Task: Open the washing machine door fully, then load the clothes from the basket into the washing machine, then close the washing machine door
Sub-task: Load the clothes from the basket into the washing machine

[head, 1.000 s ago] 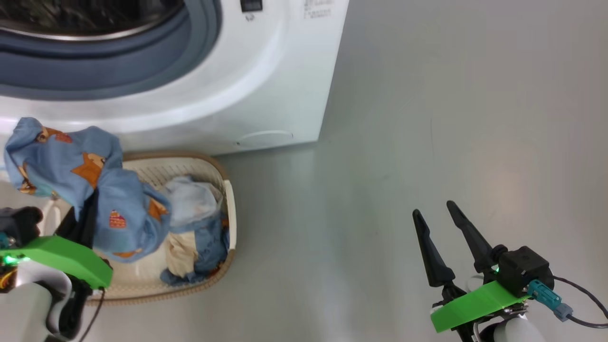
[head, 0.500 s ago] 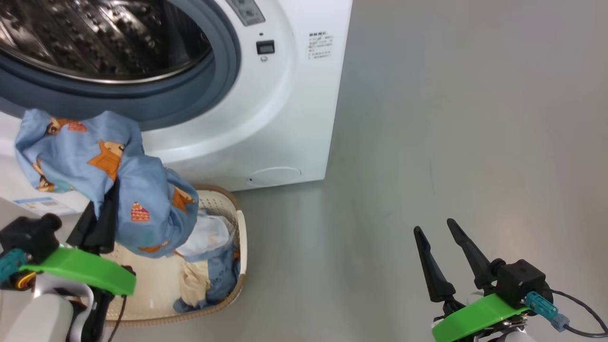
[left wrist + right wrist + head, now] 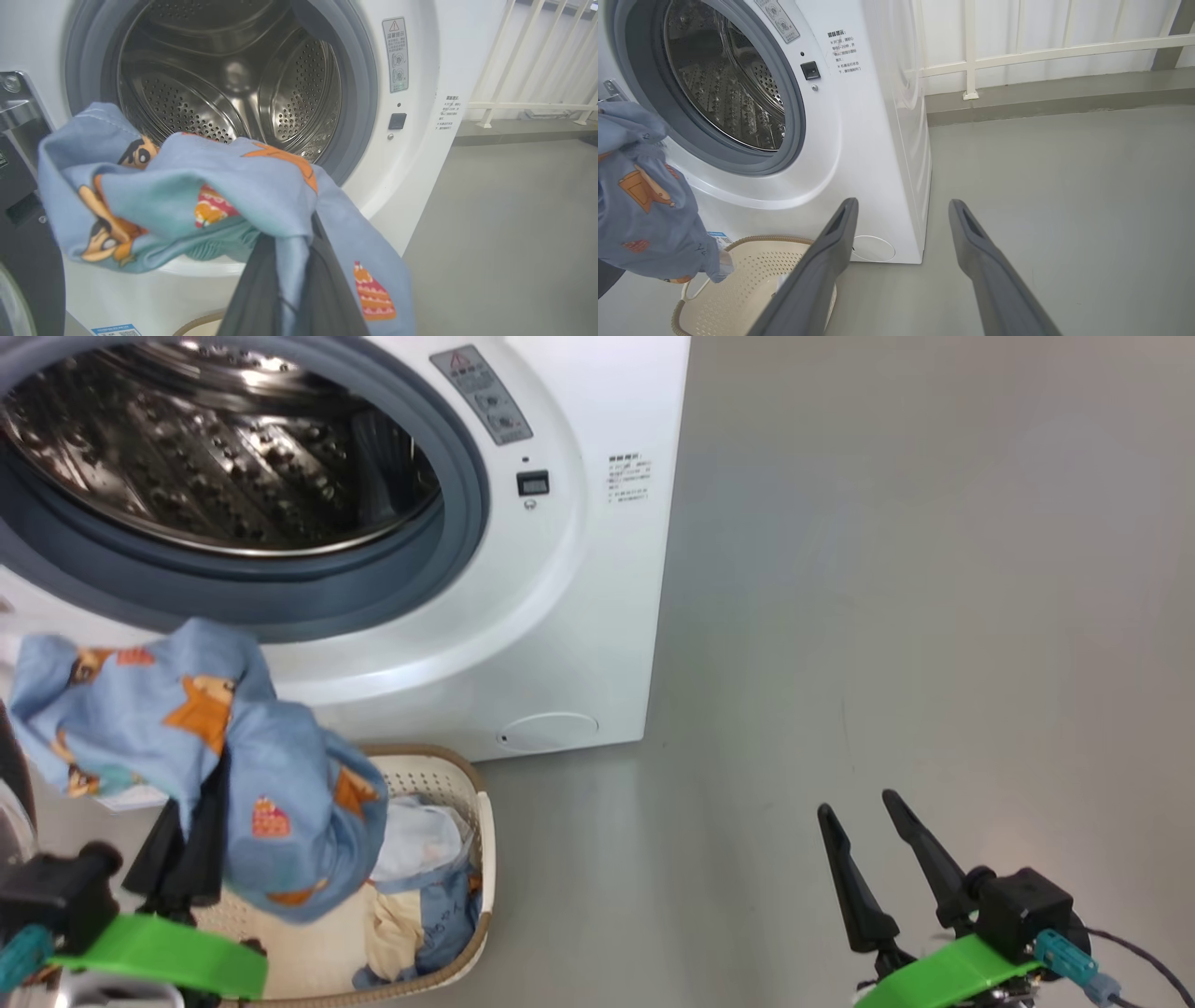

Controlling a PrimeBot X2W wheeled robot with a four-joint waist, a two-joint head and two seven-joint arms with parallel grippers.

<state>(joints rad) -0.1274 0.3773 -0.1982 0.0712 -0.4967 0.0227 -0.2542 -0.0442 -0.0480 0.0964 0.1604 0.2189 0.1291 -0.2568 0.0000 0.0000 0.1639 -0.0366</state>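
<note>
The washing machine (image 3: 579,616) stands with its steel drum (image 3: 215,457) uncovered. The washing machine door (image 3: 25,261) is swung out to the left, its dark rim at the left wrist view's edge. My left gripper (image 3: 201,821) is shut on a blue garment with orange prints (image 3: 187,737), which hangs in front of the drum mouth (image 3: 224,84) and hides the fingertips. Below it sits the basket (image 3: 485,859), holding the other clothes (image 3: 411,887) in blue, pale and cream. Far to the right over the floor, my right gripper (image 3: 856,803) is open and holds nothing.
A round white flap (image 3: 549,730) sits low on the machine's front. Right of the machine, bare grey floor (image 3: 887,616) runs back to a raised kerb and a white railing (image 3: 1017,51).
The head camera has tilted up, bringing the drum into view. My left gripper has lifted the blue garment higher above the basket. The right gripper has risen slightly.
</note>
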